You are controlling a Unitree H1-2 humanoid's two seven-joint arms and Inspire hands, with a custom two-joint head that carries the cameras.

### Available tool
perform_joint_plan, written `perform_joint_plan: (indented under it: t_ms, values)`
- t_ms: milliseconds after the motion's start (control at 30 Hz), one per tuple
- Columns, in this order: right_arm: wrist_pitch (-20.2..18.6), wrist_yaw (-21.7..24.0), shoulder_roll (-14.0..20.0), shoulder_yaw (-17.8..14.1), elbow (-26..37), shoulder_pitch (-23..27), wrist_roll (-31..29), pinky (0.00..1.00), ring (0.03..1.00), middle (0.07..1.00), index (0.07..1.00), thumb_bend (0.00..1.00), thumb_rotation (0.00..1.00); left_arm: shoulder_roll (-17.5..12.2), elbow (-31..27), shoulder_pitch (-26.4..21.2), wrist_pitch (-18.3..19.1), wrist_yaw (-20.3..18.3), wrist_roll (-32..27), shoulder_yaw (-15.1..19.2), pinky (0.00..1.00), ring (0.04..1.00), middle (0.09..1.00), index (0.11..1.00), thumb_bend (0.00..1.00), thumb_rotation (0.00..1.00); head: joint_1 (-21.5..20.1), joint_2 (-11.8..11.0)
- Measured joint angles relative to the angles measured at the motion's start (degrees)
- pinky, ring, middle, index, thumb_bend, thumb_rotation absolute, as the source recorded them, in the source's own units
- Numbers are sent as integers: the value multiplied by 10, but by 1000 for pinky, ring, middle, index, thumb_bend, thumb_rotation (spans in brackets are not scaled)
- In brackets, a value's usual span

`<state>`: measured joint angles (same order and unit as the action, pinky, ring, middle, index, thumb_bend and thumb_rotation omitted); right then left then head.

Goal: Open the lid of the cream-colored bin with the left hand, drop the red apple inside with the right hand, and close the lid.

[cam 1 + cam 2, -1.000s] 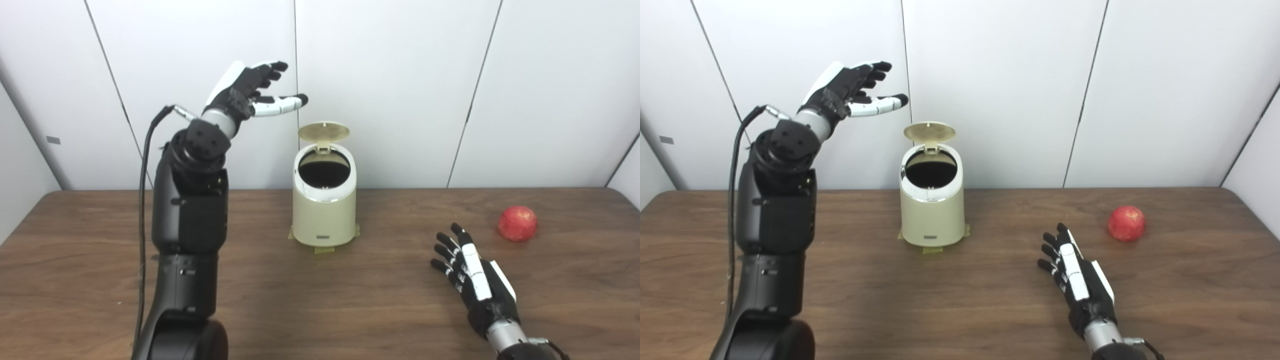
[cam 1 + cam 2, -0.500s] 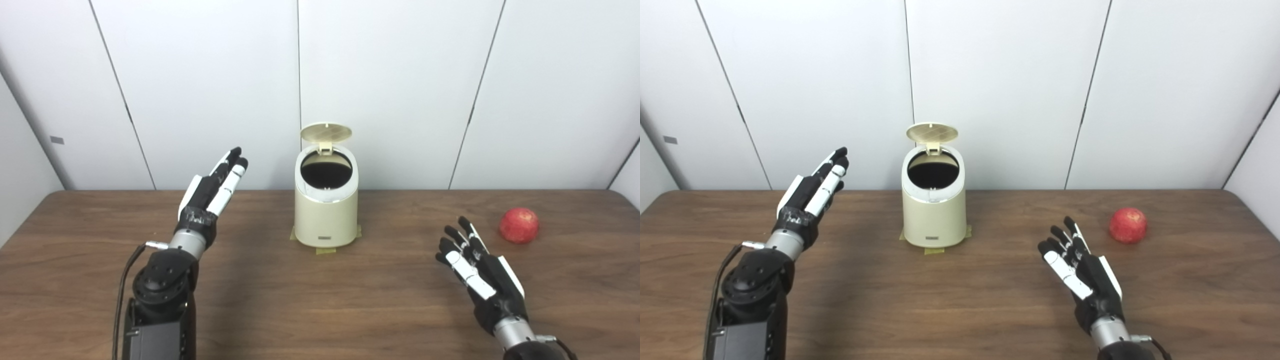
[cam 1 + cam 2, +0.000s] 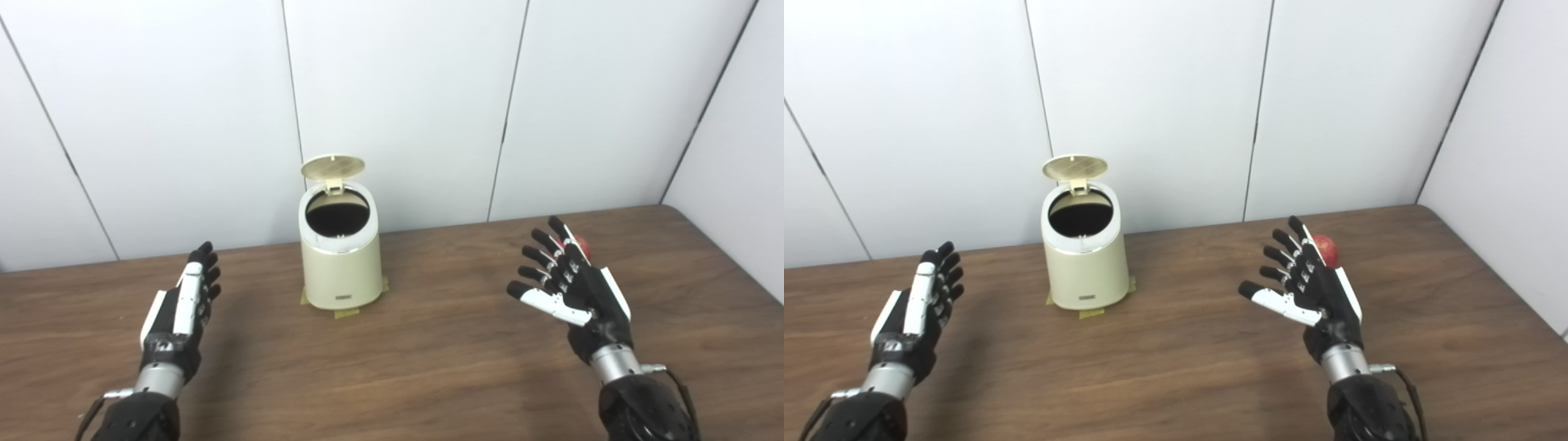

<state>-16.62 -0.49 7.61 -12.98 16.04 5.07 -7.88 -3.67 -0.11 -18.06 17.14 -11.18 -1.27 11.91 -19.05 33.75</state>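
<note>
Red apple (image 3: 1326, 250) sits on the wooden bench (image 3: 1182, 355), mostly hidden just behind the right hand (image 3: 1311, 294), whose fingers (image 3: 1274, 254) are spread wide, holding nothing. Cream-colored bin (image 3: 1085, 257) stands upright at centre, lid (image 3: 1074, 167) raised, interior dark. Left hand (image 3: 915, 309) hovers low at left, fingers straight, empty.

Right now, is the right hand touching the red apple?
Cannot tell. In both eye views the open right hand overlaps the red apple, which peeks out behind its fingers; no gap or contact shows.
</note>
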Motion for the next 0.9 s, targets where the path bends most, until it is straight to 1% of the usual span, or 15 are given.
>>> perform_joint_plan:
  t_ms: [100, 167, 200, 267, 333, 367, 467, 533, 600, 633, 667, 700, 767, 833, 900]
  values:
    - [-20, -26, 6, -8, 16, -1, 30, 742, 838, 871, 897, 768, 130, -11, 1, 0, -1, 3, -14, -2, 1000, 1000, 1000, 1000, 483, 1000, -26, -3]
    - [-24, -36, 17, -6, 24, -1, 58, 756, 828, 870, 898, 770, 145, -21, 2, 0, -1, 3, -18, -6, 1000, 1000, 1000, 1000, 457, 1000, -43, -4]
    - [-27, -38, 22, -5, 27, -1, 72, 772, 833, 875, 903, 762, 149, -24, 2, 0, -1, 4, -19, -7, 1000, 1000, 1000, 1000, 453, 1000, -43, -4]
    - [-30, -40, 36, -5, 32, -1, 90, 825, 862, 893, 905, 763, 120, -29, 2, 0, -1, 6, -20, -10, 1000, 1000, 1000, 1000, 447, 1000, -53, -6]
    - [-34, -43, 44, -5, 34, 2, 109, 805, 854, 887, 907, 763, 122, -35, 2, 0, -1, 10, -20, -13, 1000, 1000, 1000, 1000, 463, 1000, -70, -8]
    - [-39, -45, 50, -1, 35, 4, 129, 814, 853, 883, 911, 763, 128, -36, 2, 0, -1, 14, -20, -15, 1000, 1000, 1000, 1000, 464, 1000, -77, -9]
    - [-68, -47, 75, 13, 39, 15, 183, 792, 876, 890, 915, 774, 50, -38, 2, 0, 0, 17, -27, -17, 1000, 1000, 1000, 1000, 454, 1000, -93, -12]
    - [-75, -48, 93, 19, 37, 28, 215, 785, 880, 898, 920, 788, 42, -42, 2, 0, -1, 14, -39, -19, 1000, 1000, 1000, 1000, 477, 1000, -98, -12]
    - [-76, -44, 120, 35, 24, 42, 249, 786, 894, 915, 926, 812, 87, -48, 3, 0, -1, 10, -49, -20, 1000, 1000, 1000, 1000, 509, 999, -104, -13]
    - [-76, -40, 135, 44, 11, 50, 266, 790, 900, 920, 926, 826, 107, -53, 3, 0, 0, 9, -53, -20, 1000, 1000, 1000, 1000, 500, 998, -106, -14]
    - [-78, -35, 154, 53, -7, 60, 282, 806, 913, 926, 923, 847, 115, -56, 3, 0, 0, 11, -54, -21, 1000, 1000, 1000, 1000, 454, 997, -107, -14]
    - [-80, -31, 167, 58, -21, 68, 292, 811, 918, 929, 922, 858, 117, -59, 2, 0, 2, 16, -53, -21, 1000, 1000, 1000, 1000, 435, 999, -107, -13]
    - [-84, -22, 186, 62, -44, 79, 303, 806, 918, 930, 921, 867, 119, -61, 1, 0, 9, 24, -52, -21, 1000, 1000, 1000, 1000, 418, 1000, -108, -13]
    - [-88, -13, 201, 78, -69, 93, 321, 765, 896, 924, 910, 882, 119, -64, -2, 2, 20, 28, -50, -22, 1000, 1000, 1000, 990, 429, 996, -108, -15]
    - [-86, -9, 212, 95, -105, 109, 339, 781, 892, 913, 895, 901, 115, -64, -7, 3, 26, 33, -50, -26, 998, 999, 998, 987, 461, 966, -108, -15]
